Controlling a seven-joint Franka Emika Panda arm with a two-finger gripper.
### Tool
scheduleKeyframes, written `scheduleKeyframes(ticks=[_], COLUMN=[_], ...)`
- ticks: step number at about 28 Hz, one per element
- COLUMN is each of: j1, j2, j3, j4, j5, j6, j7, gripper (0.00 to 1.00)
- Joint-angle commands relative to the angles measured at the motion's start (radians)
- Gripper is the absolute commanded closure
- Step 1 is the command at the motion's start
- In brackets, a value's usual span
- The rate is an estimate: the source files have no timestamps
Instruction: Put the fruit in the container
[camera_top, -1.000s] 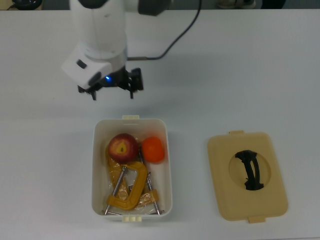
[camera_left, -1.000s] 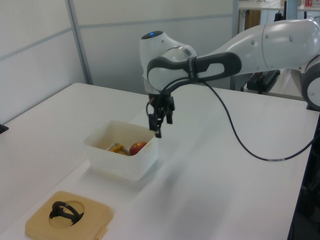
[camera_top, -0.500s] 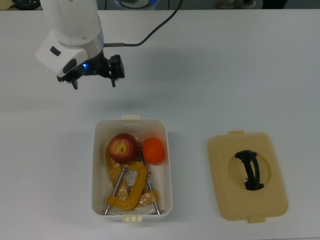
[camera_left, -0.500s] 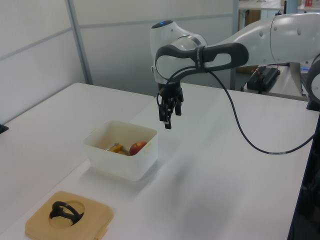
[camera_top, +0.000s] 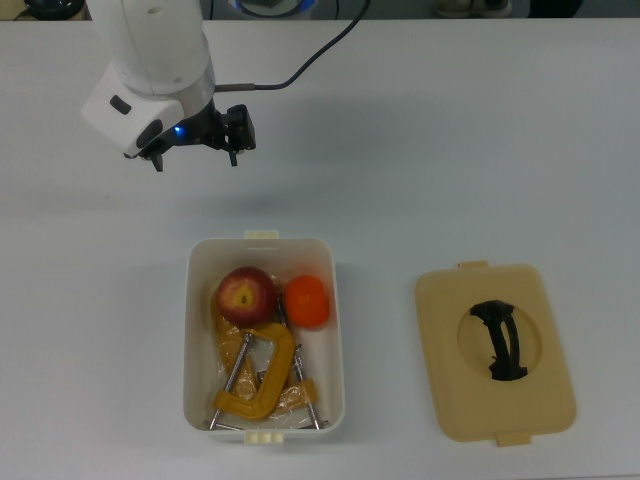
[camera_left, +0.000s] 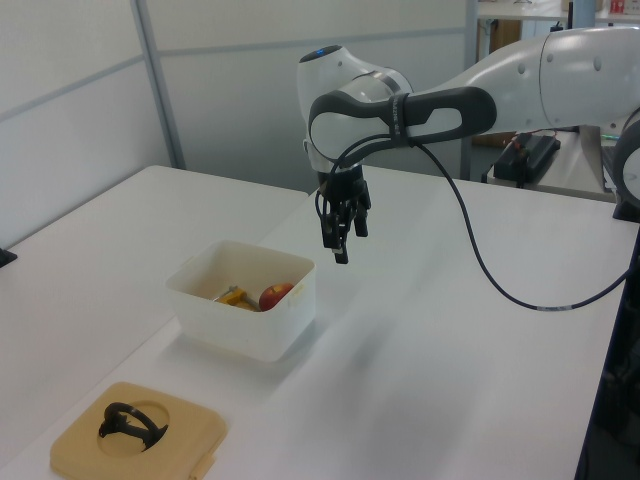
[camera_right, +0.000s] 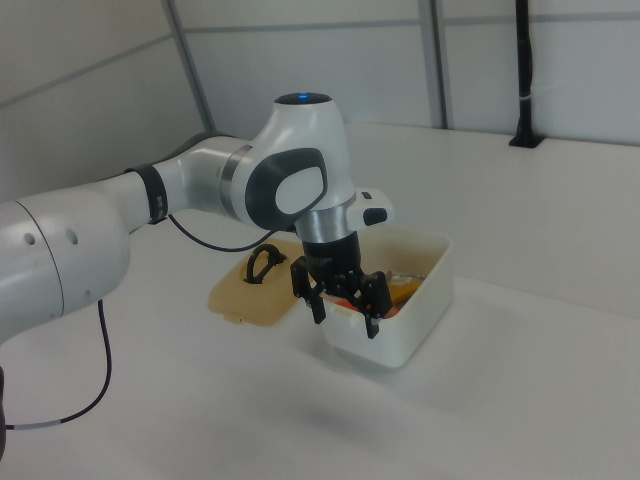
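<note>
A dark red apple (camera_top: 246, 294) with a yellow patch and a bright orange fruit (camera_top: 306, 299) lie side by side in the white container (camera_top: 188, 330), at its end nearer the arm. In the left view the apple (camera_left: 275, 295) shows just over the container's wall (camera_left: 245, 330). My gripper (camera_top: 196, 155) hangs above the bare table, beyond the container and toward the top view's left. It is open, with nothing between its fingers. The right view shows the gripper (camera_right: 344, 320) in front of the container (camera_right: 405, 345), its fingers spread.
Yellow metal clamps (camera_top: 262, 385) fill the rest of the container below the fruit. A flat tan lid (camera_top: 440, 400) with a black handle (camera_top: 500, 340) lies on the table to the top view's right of the container. The arm's black cable (camera_top: 300, 70) hangs in a loop above the table.
The gripper swung from just beyond the container toward the top view's left, then drifted slightly back right. It stays open and empty. Fruit, clamps and lid have not moved.
</note>
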Motion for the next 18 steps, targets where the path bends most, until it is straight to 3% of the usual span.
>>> scheduleKeyframes(ticks=[1, 18], j1=[0.006, 0.003], j2=[-0.011, -0.009], j3=[-0.001, -0.003], j4=[-0.004, -0.004], j5=[-0.009, -0.029], j6=[-0.022, -0.023], j7=[-0.019, -0.022], gripper=[0.00, 0.00])
